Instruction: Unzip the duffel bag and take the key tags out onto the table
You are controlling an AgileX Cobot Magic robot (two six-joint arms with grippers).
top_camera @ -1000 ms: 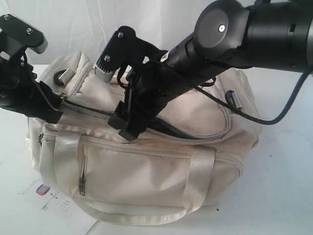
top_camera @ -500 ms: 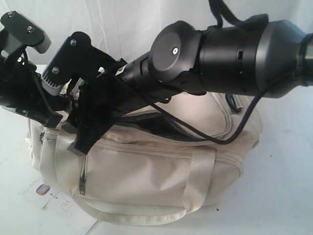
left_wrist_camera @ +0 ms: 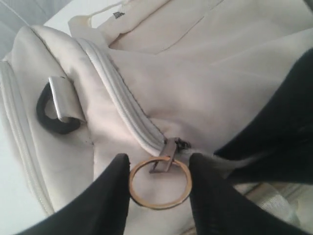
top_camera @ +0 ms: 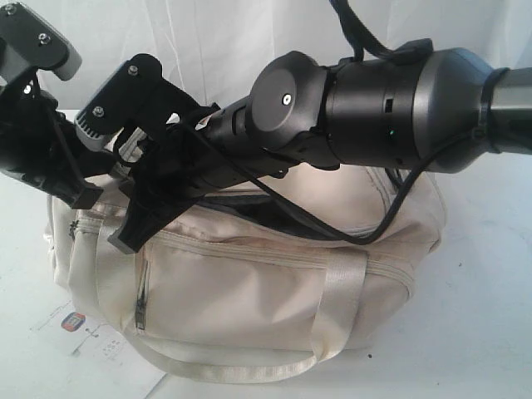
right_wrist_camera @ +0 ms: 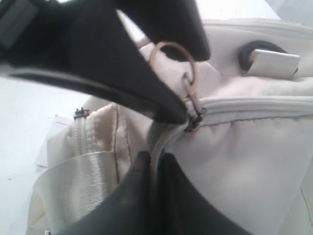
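Note:
The cream duffel bag lies on the white table. Its top zipper is partly open, with dark lining showing behind the right arm. My left gripper is shut on the brass pull ring, which hangs from the zipper slider at the bag's left end. Both fingers press the ring's sides. My right gripper reaches across to the same end and is shut on the bag's zipper edge just below the slider. The key tags are out of view.
A white paper hang-tag with a small orange-blue logo lies on the table by the bag's front left corner. A webbing handle droops over the bag's front. The right arm's thick forearm spans the bag's top.
The right arm swung left across the bag, and its jaws went from wide open to shut on the zipper edge beside the left gripper. The left gripper kept its hold on the ring.

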